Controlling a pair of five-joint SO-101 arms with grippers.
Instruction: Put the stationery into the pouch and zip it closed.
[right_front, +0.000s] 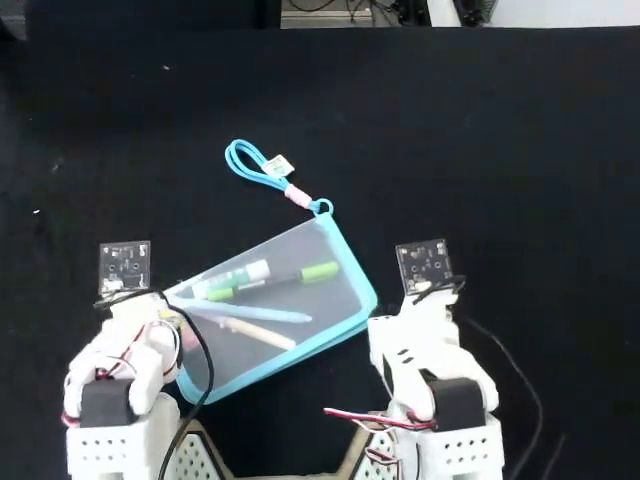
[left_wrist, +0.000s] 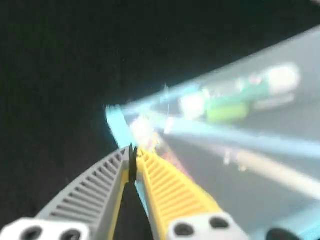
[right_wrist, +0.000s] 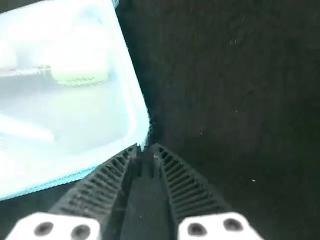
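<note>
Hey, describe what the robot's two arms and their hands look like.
Both arms are white, blocky plastic; the left arm and right arm each carry a small black square board with a white border. Thin red wires and black cables run along them. The left hand has one grey and one yellow ribbed finger; the right hand has two dark grey ribbed fingers.
</note>
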